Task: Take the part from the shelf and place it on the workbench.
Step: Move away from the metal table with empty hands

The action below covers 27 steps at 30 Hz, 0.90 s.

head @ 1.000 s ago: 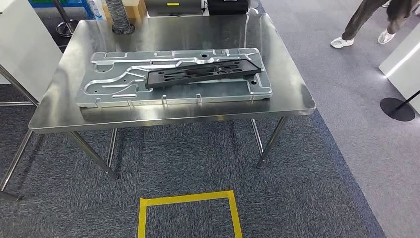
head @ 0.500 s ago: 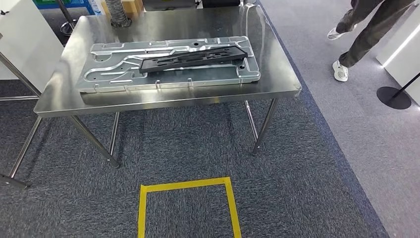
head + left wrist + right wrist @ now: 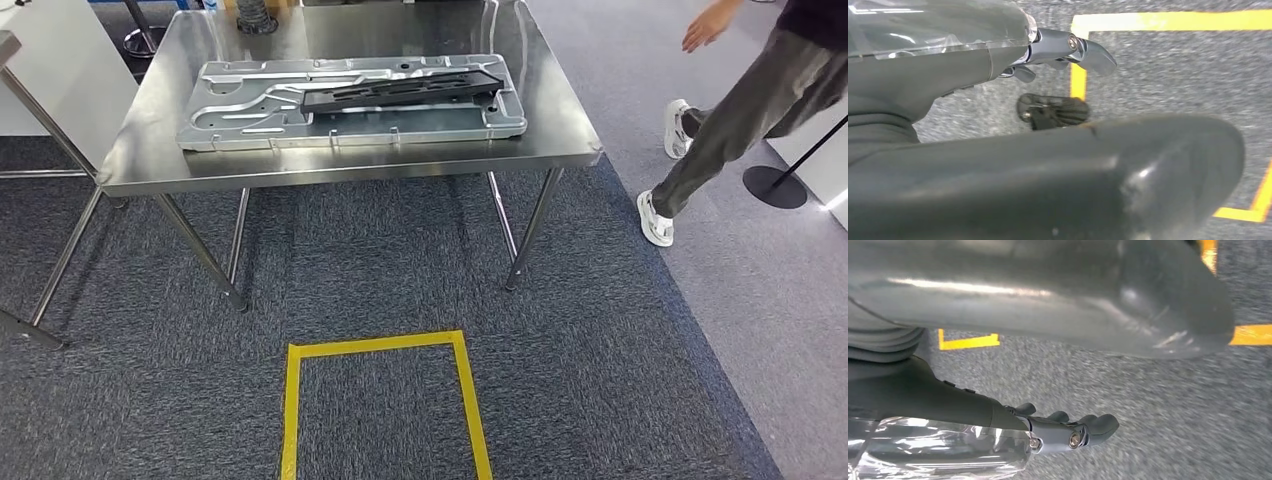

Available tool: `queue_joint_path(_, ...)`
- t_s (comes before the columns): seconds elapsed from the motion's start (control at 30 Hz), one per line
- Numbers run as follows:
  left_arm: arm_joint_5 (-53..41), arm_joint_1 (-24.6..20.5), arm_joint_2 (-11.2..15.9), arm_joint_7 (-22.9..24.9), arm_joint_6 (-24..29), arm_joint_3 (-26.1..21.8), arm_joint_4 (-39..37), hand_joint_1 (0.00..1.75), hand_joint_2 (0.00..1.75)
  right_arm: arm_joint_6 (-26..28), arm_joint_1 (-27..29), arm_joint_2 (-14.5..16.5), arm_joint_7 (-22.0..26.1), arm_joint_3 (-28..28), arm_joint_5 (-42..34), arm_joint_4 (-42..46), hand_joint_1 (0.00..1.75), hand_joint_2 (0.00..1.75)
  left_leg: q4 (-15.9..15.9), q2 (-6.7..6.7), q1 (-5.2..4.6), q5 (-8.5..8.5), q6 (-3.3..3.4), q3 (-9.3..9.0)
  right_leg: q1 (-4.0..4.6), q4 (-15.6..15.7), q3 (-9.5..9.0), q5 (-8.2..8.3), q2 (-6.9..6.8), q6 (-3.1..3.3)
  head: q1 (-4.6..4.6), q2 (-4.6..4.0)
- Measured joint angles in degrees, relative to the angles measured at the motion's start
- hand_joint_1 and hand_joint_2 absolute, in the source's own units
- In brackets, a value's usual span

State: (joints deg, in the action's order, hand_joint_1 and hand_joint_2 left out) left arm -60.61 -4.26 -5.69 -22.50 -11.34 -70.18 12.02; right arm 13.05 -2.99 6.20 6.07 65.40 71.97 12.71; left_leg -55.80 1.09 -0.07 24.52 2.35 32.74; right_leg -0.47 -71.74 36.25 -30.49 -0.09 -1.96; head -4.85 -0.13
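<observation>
Part: black slotted bracket (image 3: 402,88) upper centre of head view, lying on the stamped metal panel (image 3: 350,102), so we reckon it's delivered.
Bench: steel workbench (image 3: 340,166) carries both.
L hand (image 3: 1068,50): hangs over carpet, fingers loosely apart, holding nothing.
R hand (image 3: 1068,432): same, nothing held.
Person (image 3: 745,110): walking at right edge; we give room.

No readable text, labels or nos. anywhere.
</observation>
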Motion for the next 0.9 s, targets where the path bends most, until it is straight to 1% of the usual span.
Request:
queue_joint_path(0.03, 0.00, -0.01, -0.02, 0.01, 0.01, 0.00, 0.01, 0.00, 0.00, 0.00, -0.06, 0.14, 0.01, -0.01, 0.00, 0.00, 0.00, 0.00, -0.32, 0.01, 0.01, -0.60, -0.18, 0.98, -0.03, 4.03, -3.33, 1.05, 0.00, 0.13, 0.00, 0.00)
queue_joint_path(0.07, -0.01, 0.00, -0.04, 0.00, 0.02, 0.00, 0.01, 0.00, 0.00, 0.00, -0.16, 0.20, 0.04, -0.02, 0.00, 0.01, 0.00, 0.00, -0.70, -0.03, -0.04, -1.10, -0.43, 1.79, 0.05, 9.10, -7.04, 0.97, 0.02, 0.34, 0.00, 0.00)
queue_joint_path(0.1, -0.03, 0.01, -0.07, -0.01, 0.03, 0.00, 0.01, 0.00, 0.00, -0.02, -0.27, 0.20, 0.08, -0.03, 0.00, 0.00, 0.00, 0.00, -0.99, -0.03, -0.11, -1.61, -0.72, 2.32, 0.14, 13.28, -9.94, 0.34, 0.02, 0.60, -0.01, 0.00)
queue_joint_path(0.13, -0.07, -0.01, -0.08, -0.02, 0.04, 0.00, 0.01, 0.00, 0.00, -0.08, -0.35, 0.20, 0.12, -0.05, -0.01, 0.00, 0.00, 0.00, -1.18, -0.01, -0.14, -2.11, -1.05, 2.65, 0.30, 16.18, -11.80, -0.41, 0.04, 0.91, -0.01, 0.00)
queue_joint_path(0.17, -0.11, -0.01, -0.08, -0.04, 0.05, 0.01, 0.00, 0.00, 0.00, -0.15, -0.40, 0.20, 0.15, -0.07, -0.04, -0.01, 0.00, 0.00, -1.20, 0.03, -0.14, -2.63, -1.38, 2.83, 0.48, 17.51, -12.39, -0.77, 0.05, 1.27, -0.01, 0.00)
queue_joint_path(0.2, -0.15, 0.00, -0.08, -0.06, 0.05, 0.01, 0.00, 0.00, 0.00, -0.22, -0.38, 0.20, 0.17, -0.09, -0.07, -0.02, 0.00, 0.00, -1.13, 0.06, -0.09, -3.09, -1.71, 2.96, 0.49, 17.49, -12.00, -0.40, -0.02, 1.67, -0.01, 0.00)
queue_joint_path(0.23, -0.17, 0.01, -0.08, -0.10, 0.09, 0.02, 0.01, 0.00, 0.00, -0.31, -0.38, 0.19, 0.19, -0.10, -0.10, -0.04, 0.00, 0.00, -1.35, -0.03, 0.04, -2.89, -2.01, 3.26, 0.48, 17.51, -11.54, 0.15, -0.13, 2.10, -0.01, 0.00)
queue_joint_path(0.27, -0.18, 0.07, -0.07, -0.13, 0.17, 0.02, 0.01, 0.00, 0.00, -0.41, -0.40, 0.14, 0.22, -0.11, -0.13, -0.05, 0.00, 0.00, -2.44, -0.20, 0.13, -1.45, -2.30, 3.82, 0.43, 17.54, -10.92, 0.82, -0.26, 2.55, -0.01, 0.00)
queue_joint_path(0.3, -0.19, 0.15, -0.07, -0.15, 0.27, 0.02, 0.01, 0.00, 0.00, -0.53, -0.42, 0.04, 0.30, -0.13, -0.13, -0.07, 0.00, 0.00, -4.68, -0.37, 0.21, 1.10, -2.55, 4.65, 0.38, 17.60, -10.15, 1.55, -0.39, 2.93, -0.01, 0.00)
queue_joint_path(0.33, -0.21, 0.19, -0.07, -0.17, 0.37, 0.02, 0.01, 0.00, 0.00, -0.70, -0.45, -0.12, 0.43, -0.15, -0.13, -0.09, 0.00, 0.00, -8.01, -0.50, 0.29, 4.33, -2.77, 5.66, 0.42, 17.58, -9.29, 2.28, -0.46, 3.18, -0.01, 0.00)
queue_joint_path(0.37, -0.27, 0.24, -0.08, -0.17, 0.45, 0.02, 0.00, 0.00, 0.00, -0.84, -0.46, -0.33, 0.60, -0.16, -0.13, -0.11, 0.00, 0.00, -11.99, -0.55, 0.30, 7.33, -2.94, 6.61, 0.49, 17.52, -8.37, 3.00, -0.48, 3.33, 0.00, 0.00)
queue_joint_path(0.4, -0.37, 0.26, -0.09, -0.17, 0.48, 0.03, 0.00, 0.00, 0.00, -0.95, -0.44, -0.56, 0.80, -0.17, -0.13, -0.17, 0.00, 0.00, -15.61, -0.56, 0.32, 9.04, -3.06, 7.20, 0.57, 17.42, -7.43, 3.69, -0.49, 3.35, 0.00, 0.00)
queue_joint_path(0.43, -0.48, 0.27, -0.10, -0.18, 0.48, 0.04, 0.00, 0.00, 0.00, -1.01, -0.43, -0.75, 0.98, -0.17, -0.13, -0.24, 0.00, 0.00, -17.98, -0.56, 0.33, 9.24, -3.11, 7.12, 0.64, 17.24, -6.41, 4.36, -0.50, 3.32, 0.00, 0.00)
queue_joint_path(0.47, -0.60, 0.26, -0.10, -0.18, 0.46, 0.07, 0.00, 0.00, 0.00, -1.02, -0.43, -0.88, 1.13, -0.17, -0.13, -0.29, 0.00, 0.00, -18.55, -0.56, 0.34, 8.20, -3.09, 6.16, 0.68, 16.96, -5.30, 4.99, -0.50, 3.24, 0.00, 0.00)
queue_joint_path(0.5, -0.69, 0.23, -0.10, -0.20, 0.43, 0.11, 0.00, 0.00, 0.00, -1.03, -0.44, -0.95, 1.24, -0.17, -0.13, -0.34, 0.00, 0.00, -16.99, -0.56, 0.34, 6.57, -3.00, 4.14, 0.69, 16.58, -4.10, 5.59, -0.49, 3.12, -0.01, 0.00)
queue_joint_path(0.53, -0.75, 0.17, -0.10, -0.24, 0.41, 0.15, 0.00, 0.00, 0.00, -1.03, -0.47, -0.96, 1.31, -0.18, -0.13, -0.35, 0.00, 0.00, -13.62, -0.56, 0.34, 5.28, -2.85, 1.16, 0.69, 16.13, -2.99, 6.15, -0.45, 2.96, -0.01, 0.00)
queue_joint_path(0.57, -0.80, 0.06, -0.10, -0.30, 0.40, 0.21, 0.00, 0.00, 0.00, -1.03, -0.49, -0.96, 1.36, -0.20, -0.11, -0.36, 0.00, 0.00, -8.95, -0.59, 0.27, 4.97, -2.63, -2.59, 0.77, 15.64, -2.01, 6.62, -0.41, 2.75, -0.01, 0.00)
queue_joint_path(0.6, -0.81, -0.09, -0.10, -0.37, 0.39, 0.28, 0.00, 0.00, 0.00, -1.08, -0.51, -0.96, 1.40, -0.21, -0.06, -0.38, 0.00, 0.00, -4.36, -0.63, 0.18, 5.57, -2.36, -5.88, 0.83, 15.22, -1.30, 7.07, -0.43, 2.48, -0.02, 0.00)
queue_joint_path(0.63, -0.83, -0.23, -0.10, -0.44, 0.39, 0.33, 0.00, 0.00, 0.00, -1.14, -0.54, -0.96, 1.43, -0.23, 0.02, -0.41, 0.00, 0.00, -1.09, -0.67, 0.06, 6.40, -2.09, -8.06, 0.86, 14.94, -0.87, 7.51, -0.48, 2.20, -0.01, 0.00)
queue_joint_path(0.67, -0.84, -0.33, -0.10, -0.48, 0.39, 0.38, 0.00, 0.00, 0.00, -1.22, -0.57, -0.95, 1.45, -0.26, 0.10, -0.44, 0.00, 0.00, 0.85, -0.70, -0.08, 7.06, -1.80, -9.14, 0.85, 14.81, -0.59, 7.92, -0.55, 1.89, -0.01, 0.00)
queue_joint_path(0.7, -0.85, -0.34, -0.10, -0.48, 0.40, 0.39, 0.00, 0.00, 0.00, -1.39, -0.62, -0.95, 1.46, -0.30, 0.18, -0.46, 0.00, 0.00, 1.41, -0.68, -0.13, 7.12, -1.43, -9.04, 0.79, 14.83, -0.44, 8.35, -0.61, 1.53, -0.01, 0.00)
queue_joint_path(0.73, -0.84, -0.32, -0.10, -0.42, 0.43, 0.39, 0.00, 0.00, 0.00, -1.55, -0.71, -0.94, 1.48, -0.34, 0.20, -0.49, 0.00, 0.00, 1.39, -0.56, -0.13, 6.72, -1.03, -8.66, 0.65, 14.65, -0.23, 8.33, -0.55, 1.22, 0.00, 0.00)
queue_joint_path(0.77, -0.81, -0.30, -0.09, -0.24, 0.54, 0.39, 0.00, 0.00, 0.00, -1.83, -0.78, -0.93, 1.55, -0.39, 0.15, -0.50, 0.00, 0.00, 1.48, -0.44, -0.09, 6.27, -0.56, -8.30, 0.53, 13.76, 0.20, 7.34, -0.45, 0.93, 0.00, 0.00)
queue_joint_path(0.8, -0.79, -0.31, -0.08, -0.01, 0.69, 0.39, 0.00, 0.00, 0.00, -2.23, -0.81, -0.93, 1.71, -0.41, 0.04, -0.53, 0.00, 0.00, 1.58, -0.33, -0.04, 5.73, -0.14, -7.88, 0.42, 11.84, 0.94, 5.45, -0.34, 0.67, 0.00, 0.00)
queue_joint_path(0.83, -0.75, -0.37, -0.05, 0.23, 0.86, 0.39, 0.00, 0.00, 0.00, -2.60, -0.83, -0.89, 1.91, -0.42, -0.06, -0.58, 0.00, 0.00, 1.59, -0.25, -0.05, 5.23, 0.13, -7.35, 0.26, 8.69, 2.03, 2.80, -0.23, 0.48, 0.00, 0.00)
queue_joint_path(0.87, -0.72, -0.42, -0.03, 0.46, 1.01, 0.39, 0.00, 0.00, 0.00, -2.95, -0.84, -0.81, 2.12, -0.42, -0.17, -0.64, 0.00, 0.00, 1.54, -0.25, -0.12, 4.77, 0.28, -6.79, 0.17, 4.79, 3.30, 0.16, -0.19, 0.32, 0.00, 0.00)
queue_joint_path(0.9, -0.71, -0.46, -0.01, 0.60, 1.08, 0.39, 0.00, 0.00, 0.00, -3.16, -0.85, -0.72, 2.27, -0.42, -0.25, -0.69, 0.00, 0.00, 1.47, -0.24, -0.20, 4.36, 0.29, -6.22, 0.10, 1.05, 4.37, -1.59, -0.18, 0.17, 0.00, 0.00)
